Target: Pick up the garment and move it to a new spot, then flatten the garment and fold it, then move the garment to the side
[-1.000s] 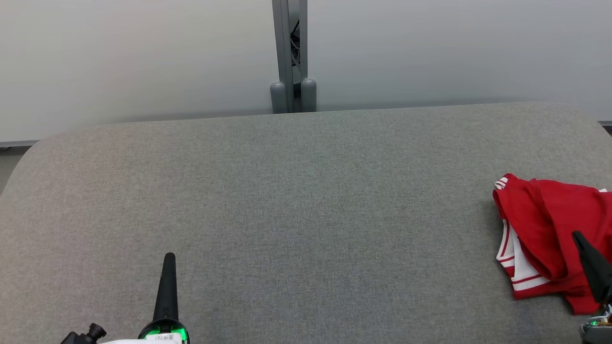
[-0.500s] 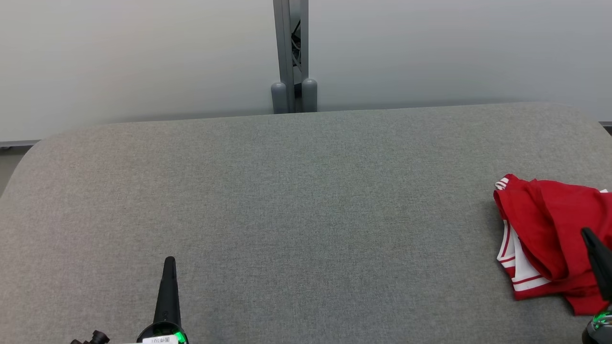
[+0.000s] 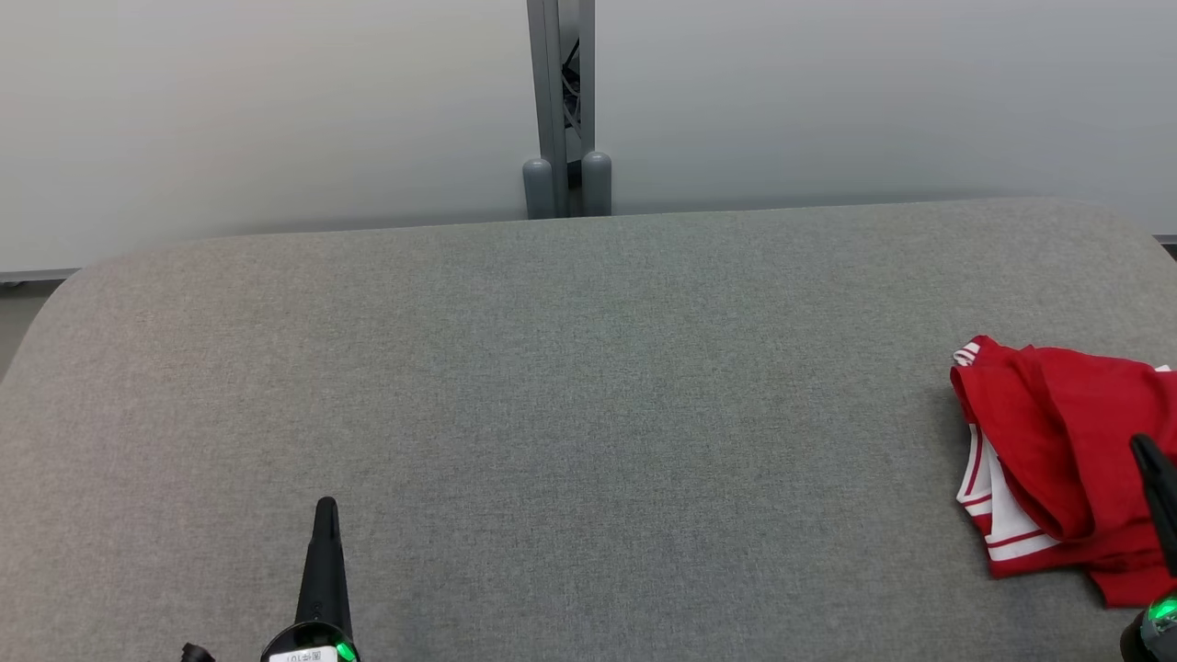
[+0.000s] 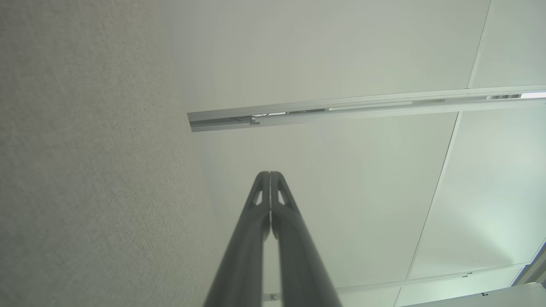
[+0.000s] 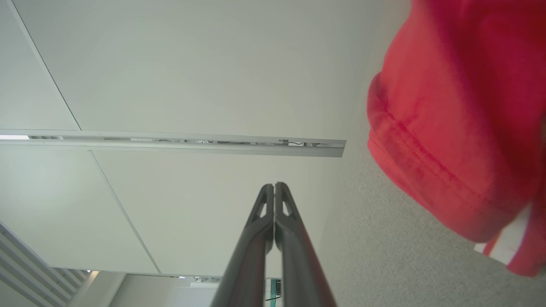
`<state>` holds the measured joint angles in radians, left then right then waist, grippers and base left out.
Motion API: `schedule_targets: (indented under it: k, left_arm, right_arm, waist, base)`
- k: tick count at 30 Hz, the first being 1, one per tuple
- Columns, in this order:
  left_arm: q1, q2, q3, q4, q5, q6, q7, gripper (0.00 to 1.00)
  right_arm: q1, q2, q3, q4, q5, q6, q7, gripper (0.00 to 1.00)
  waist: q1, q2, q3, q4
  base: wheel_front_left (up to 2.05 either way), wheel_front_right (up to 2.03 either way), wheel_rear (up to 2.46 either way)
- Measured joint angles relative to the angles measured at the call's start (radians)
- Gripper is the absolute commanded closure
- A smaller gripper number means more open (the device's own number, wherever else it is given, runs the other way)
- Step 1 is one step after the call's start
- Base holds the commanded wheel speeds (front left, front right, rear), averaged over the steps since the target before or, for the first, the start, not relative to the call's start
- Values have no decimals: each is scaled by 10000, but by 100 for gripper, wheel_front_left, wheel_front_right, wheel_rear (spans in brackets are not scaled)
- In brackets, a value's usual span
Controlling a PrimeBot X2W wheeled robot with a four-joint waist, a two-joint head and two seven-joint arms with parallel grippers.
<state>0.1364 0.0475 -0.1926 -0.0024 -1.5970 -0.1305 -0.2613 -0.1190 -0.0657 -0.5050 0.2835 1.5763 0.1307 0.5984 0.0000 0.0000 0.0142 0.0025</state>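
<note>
While my left gripper (image 3: pixel 325 506) hangs over the table's (image 3: pixel 588 386) near left part, jaws pressed together on nothing, my right gripper (image 3: pixel 1145 446) sits at the table's near right edge, its jaws likewise pressed together on nothing. The red, white-striped garment (image 3: pixel 1057 460) lies loosely folded on the table's right edge, just beside my right fingers; whether they touch, I cannot tell.
</note>
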Motion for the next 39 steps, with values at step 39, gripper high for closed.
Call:
schedule_targets:
  k: [39]
  left_arm:
    - [3, 0, 0, -4, -10, 0, -4, 100]
  right_arm:
    - [-5, 40, -58, 0, -13, 0, 56, 100]
  waist:
    - [0, 0, 0, 0]
  base:
    - [0, 0, 0]
